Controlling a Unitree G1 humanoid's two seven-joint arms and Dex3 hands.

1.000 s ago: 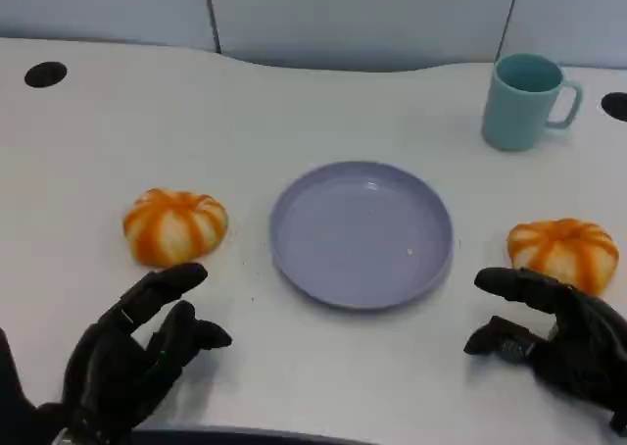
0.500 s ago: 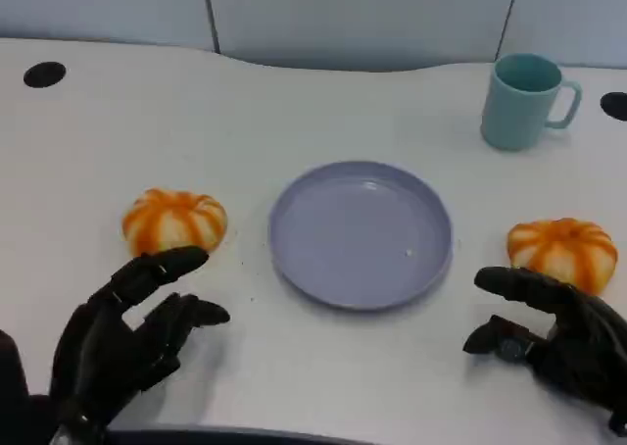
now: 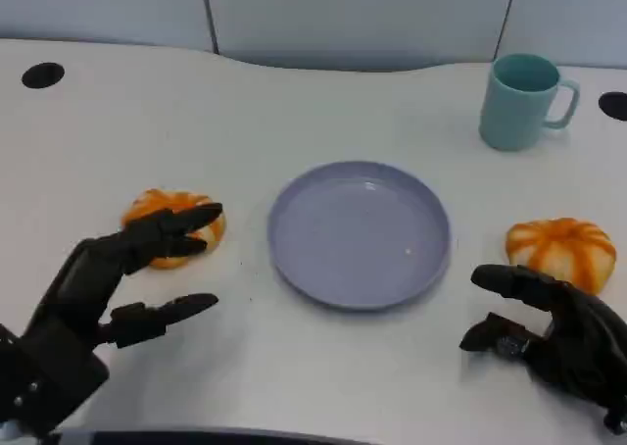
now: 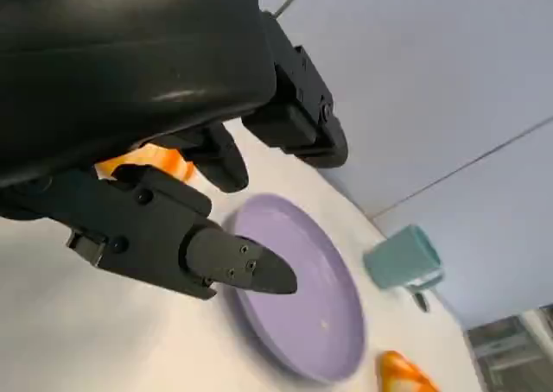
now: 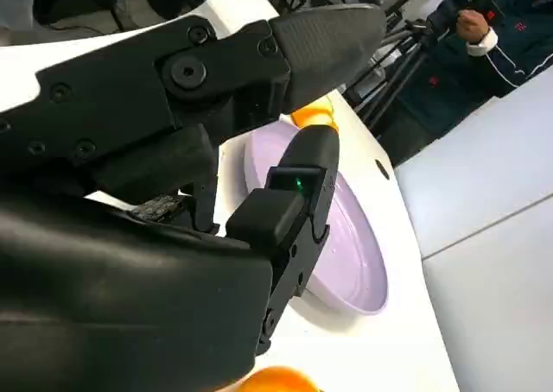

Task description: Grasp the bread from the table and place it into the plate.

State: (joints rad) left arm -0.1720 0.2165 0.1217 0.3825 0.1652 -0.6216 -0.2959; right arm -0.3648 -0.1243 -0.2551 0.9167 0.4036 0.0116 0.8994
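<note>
White worktop (image 3: pixel 294 102) across the head view. Lavender plate (image 3: pixel 360 231) at frame centre, bare inside. Left of it, an orange-and-white striped bread (image 3: pixel 171 227) lying on the worktop, partly covered by black fingertips (image 3: pixel 201 217). Left robot hand (image 3: pixel 103 288) at lower left, fingers spread apart and holding nothing, upper fingers reaching over the near side of that bread, lower finger pointing right above the worktop; contact with the bread impossible to confirm. A second striped bread (image 3: pixel 561 251) at right of the plate, near the frame's right edge, also on the worktop. Right robot hand (image 3: pixel 554 337) at lower right, just below that bread and apart from it, fingers parted, empty. Teal mug (image 3: pixel 520 100) upright at upper right, handle to the right, well apart from the plate. Dark round holes in the worktop at the far left edge (image 3: pixel 42 74) and far right edge (image 3: pixel 615 105).

From the left wrist camera, plate (image 4: pixel 304 293) beyond the black fingers, mug (image 4: pixel 403 257) further on. From the right wrist camera, a person (image 5: pixel 484 38) in dark clothing at upper right beside a tripod.
</note>
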